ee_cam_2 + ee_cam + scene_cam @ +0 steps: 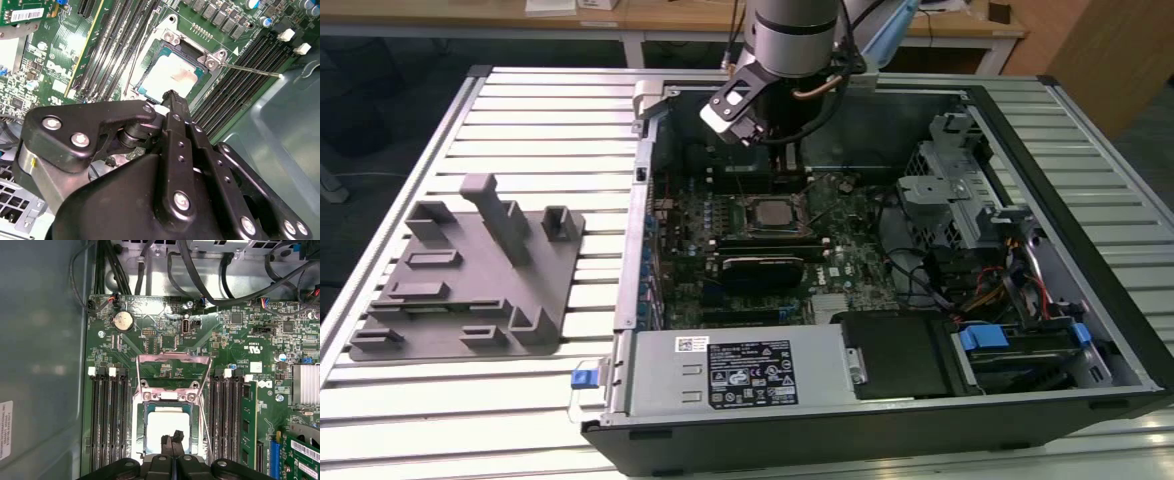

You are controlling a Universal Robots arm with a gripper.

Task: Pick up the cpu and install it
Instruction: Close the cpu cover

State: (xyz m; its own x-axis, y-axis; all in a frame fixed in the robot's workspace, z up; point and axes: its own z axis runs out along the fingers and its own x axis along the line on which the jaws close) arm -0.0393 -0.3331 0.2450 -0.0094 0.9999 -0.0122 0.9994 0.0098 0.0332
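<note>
Got the small flat square silver-topped cpu (167,426) sitting down in the black-framed motherboard socket (141,415), with the hinged metal retention frame (172,359) flipped open beyond it. Lies directly under the black two-finger gripper (172,439) in the first wrist view, right below the fingertips and about mid-lid.

In the exterior view, reads as roughly 6 o'clock from the gripper and close by. Compare the grey plastic fixture block (467,280), way off at 9 o'clock and outside the black computer case (881,440).

Being square, has no real long axis to fuss over. Looks squared up with the socket walls.

As for the fingers: pinched together, with nothing visible between them, so not carrying anything. Can't honestly tell whether touching the lid or hanging just above it, not from these angles.

Arm-wise: reaches in from 12 o'clock over the case's far wall in the exterior view, wrist tipped down into the case, pointing more or less straight down at the board.
</note>
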